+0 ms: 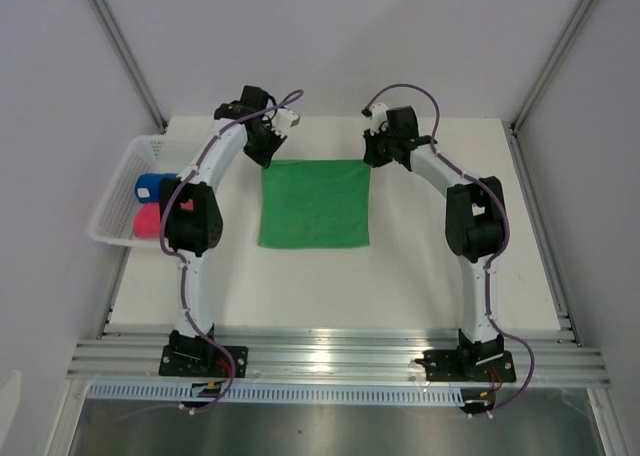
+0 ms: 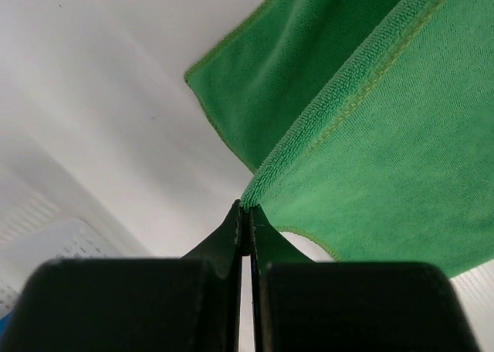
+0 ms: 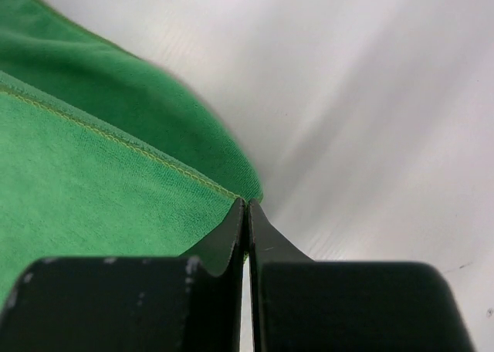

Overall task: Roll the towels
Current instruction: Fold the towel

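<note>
A white table top (image 1: pixel 420 276) fills the floor of a pale-walled enclosure framed by slanting aluminium struts, with the two arm bases bolted to a metal rail at its near edge. In the middle of the table lies the bright green microfibre towel (image 1: pixel 314 204), spread out almost square, its near edge flat on the surface and its two far corners taken up by the arms. The left gripper (image 1: pixel 266 158) is at the far left corner, and its wrist view shows the black fingers pressed together on the very tip of the cloth (image 2: pixel 401 151), the stitched hem running up and away from the left gripper's tips (image 2: pixel 245 209) while more of the green fabric lies on the white surface beyond. The right gripper (image 1: pixel 373 158) is at the far right corner; in its own view the fingers likewise pinch the corner of the towel (image 3: pixel 77 182) where the hem meets the right gripper's tips (image 3: pixel 245 204), the cloth falling away to the left. Well apart from this, at the table's left edge, stands a white plastic mesh basket (image 1: pixel 110 201). Inside it the royal blue towel (image 1: pixel 152 186) sits bundled up as a roll toward the far side, and the pink-red towel (image 1: pixel 148 221) lies just beside it on the near side, partly hidden behind the left arm's dark elbow joint.
</note>
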Controlling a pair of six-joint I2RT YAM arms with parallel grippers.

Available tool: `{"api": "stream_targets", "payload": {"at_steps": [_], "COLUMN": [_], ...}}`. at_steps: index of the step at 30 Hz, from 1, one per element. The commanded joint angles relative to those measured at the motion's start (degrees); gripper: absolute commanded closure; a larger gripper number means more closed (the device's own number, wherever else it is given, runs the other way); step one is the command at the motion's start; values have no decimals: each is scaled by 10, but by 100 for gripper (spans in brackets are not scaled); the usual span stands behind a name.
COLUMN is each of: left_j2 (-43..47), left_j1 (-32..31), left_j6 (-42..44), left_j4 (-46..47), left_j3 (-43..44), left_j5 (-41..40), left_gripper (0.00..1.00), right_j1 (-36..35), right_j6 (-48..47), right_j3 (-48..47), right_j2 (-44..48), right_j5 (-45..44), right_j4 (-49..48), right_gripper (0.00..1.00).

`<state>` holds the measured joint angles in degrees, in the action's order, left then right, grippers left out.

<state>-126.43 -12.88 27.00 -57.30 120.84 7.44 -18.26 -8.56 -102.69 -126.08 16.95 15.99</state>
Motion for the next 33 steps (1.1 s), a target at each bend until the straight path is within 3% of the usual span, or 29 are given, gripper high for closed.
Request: {"api": "stream_targets", "payload": {"at_steps": [1,9,10,12,13,14,16,17,20,23,26,27,29,33], "left_j2": [-14,-43,-45,-48,-49,-51,-60,-67,-72,-58,24,50,127,236], "left_j1": [6,7,6,6,6,6,6,7,8,12,12,12,2,-38], "left_j6": [-10,-19,-24,-25,-27,-29,-38,-44,-63,-74,-52,-29,-5,93], "left_j4": [10,42,54,69,79,94,104,111,92,51,-9,-35,-60,-50], "left_j3": [33,41,39,28,26,20,25,36,64,107,63,-11,-100,-302], "left_j5": [-32,-54,-59,-66,-67,-71,-90,-106,-119,-111,-25,35,74,71], "left_gripper": [99,98,90,85,73,62,39,34,27,27,32,33,34,41], "right_j1": [1,1,2,2,2,2,2,2,5,16,28,30,30,29], "right_j6": [7,21,23,28,31,33,48,54,83,140,178,180,183,215], "right_j3": [-40,-75,-76,-78,-79,-80,-87,-96,-130,-176,-164,-146,-63,101], "right_j2": [-22,-58,-64,-70,-73,-80,-88,-96,-114,-112,-66,-25,20,125], "right_j5": [-15,-31,-35,-51,-55,-60,-76,-83,-119,-158,-164,-161,-127,-29], "right_j4": [-20,-30,-31,-36,-38,-41,-46,-48,-28,23,91,106,141,161], "right_gripper": [100,98,97,94,92,88,63,47,34,29,30,31,33,34]}}
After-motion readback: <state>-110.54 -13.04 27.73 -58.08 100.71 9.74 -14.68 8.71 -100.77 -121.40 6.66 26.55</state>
